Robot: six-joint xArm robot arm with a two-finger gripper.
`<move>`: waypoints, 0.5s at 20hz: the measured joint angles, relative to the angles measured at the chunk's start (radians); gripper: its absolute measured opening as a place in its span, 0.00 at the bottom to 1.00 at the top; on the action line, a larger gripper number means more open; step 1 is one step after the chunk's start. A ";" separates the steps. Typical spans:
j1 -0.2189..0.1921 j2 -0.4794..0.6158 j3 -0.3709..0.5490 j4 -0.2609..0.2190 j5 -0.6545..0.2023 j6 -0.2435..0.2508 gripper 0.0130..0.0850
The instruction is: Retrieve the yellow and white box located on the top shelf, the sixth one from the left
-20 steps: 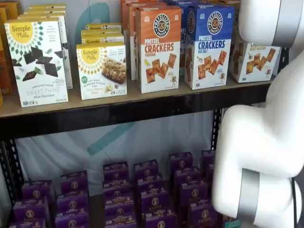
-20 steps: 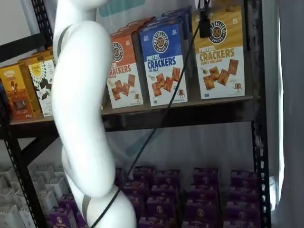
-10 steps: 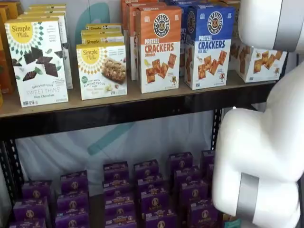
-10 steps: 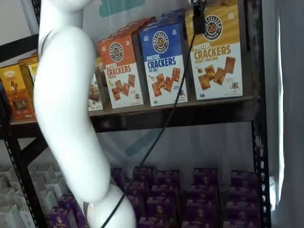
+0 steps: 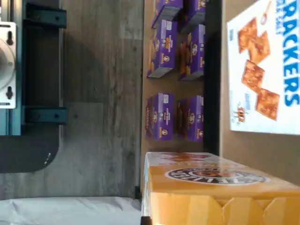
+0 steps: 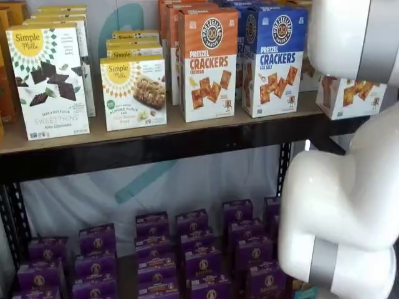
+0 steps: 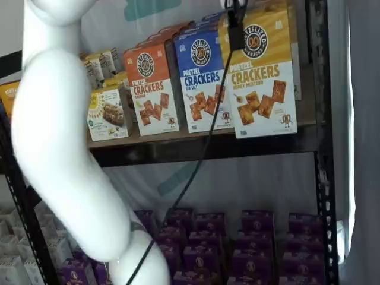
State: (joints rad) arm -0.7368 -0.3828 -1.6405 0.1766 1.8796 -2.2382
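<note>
The yellow and white box (image 7: 261,74) hangs in front of the top shelf (image 7: 178,138), pulled out past the blue box (image 7: 205,80), with its lower edge over the dark front rail. My gripper (image 7: 236,32) comes down from the view's upper edge; one black finger lies on the box's upper left face, shut on it. In a shelf view only the box's white lower part (image 6: 349,96) shows beside my white arm (image 6: 349,205), and the gripper is hidden. The wrist view shows the box's yellow top (image 5: 211,190) close up.
An orange cracker box (image 6: 208,65) and a blue one (image 6: 273,59) stand left of the gap. Simple Mills boxes (image 6: 48,81) stand further left. Several small purple boxes (image 6: 193,249) fill the lower level. A black upright (image 7: 320,142) stands right of the held box.
The yellow and white box has come forward off the shelf and a little left and down. My arm has swung left in one shelf view and drawn back.
</note>
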 joint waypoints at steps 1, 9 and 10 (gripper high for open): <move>0.001 -0.019 0.017 -0.003 0.006 0.001 0.67; 0.059 -0.127 0.115 -0.019 0.049 0.056 0.67; 0.072 -0.140 0.126 -0.021 0.055 0.069 0.67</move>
State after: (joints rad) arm -0.6646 -0.5225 -1.5144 0.1556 1.9343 -2.1694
